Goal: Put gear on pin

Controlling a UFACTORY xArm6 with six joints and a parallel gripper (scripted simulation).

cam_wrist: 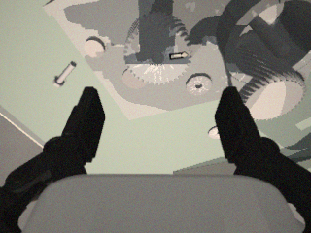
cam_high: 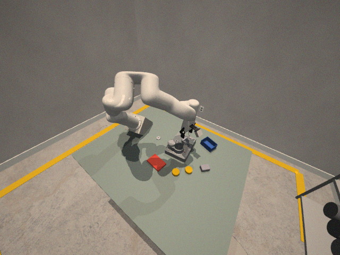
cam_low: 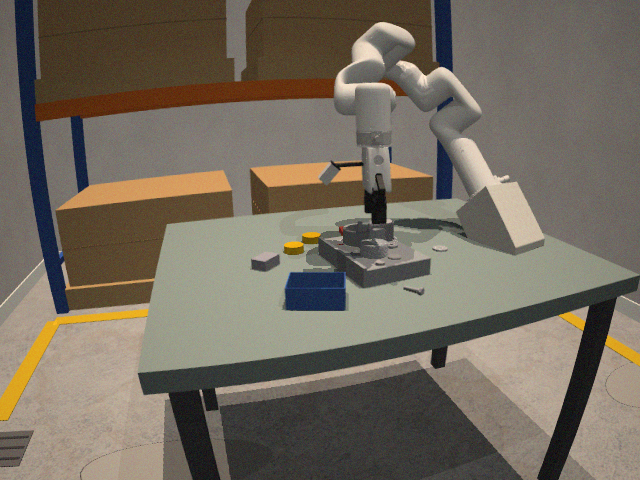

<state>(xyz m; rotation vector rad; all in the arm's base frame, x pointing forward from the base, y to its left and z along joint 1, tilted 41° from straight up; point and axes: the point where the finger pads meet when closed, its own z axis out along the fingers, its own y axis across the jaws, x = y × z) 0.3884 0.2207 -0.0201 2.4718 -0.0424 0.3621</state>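
The grey timing case (cam_high: 180,148) stands mid-table and also shows in the exterior view (cam_low: 373,255). In the wrist view, a toothed gear (cam_wrist: 155,58) with a small pale arrow (cam_wrist: 178,55) on its face lies on the case top, partly under a dark shadow. I cannot tell whether it sits on a pin. A small pale round collar (cam_wrist: 198,83) stands just beside it. Larger gears (cam_wrist: 262,73) fill the right side. My gripper (cam_wrist: 159,101) (cam_high: 187,132) (cam_low: 376,211) is open and empty. It hangs just above the case, near its back part.
A blue bin (cam_high: 208,143) stands beside the case. A red plate (cam_high: 156,161), two yellow discs (cam_high: 175,171) (cam_high: 188,169) and a grey block (cam_high: 204,167) lie nearby. A loose bolt (cam_wrist: 64,74) and a small washer (cam_wrist: 212,131) lie on the table.
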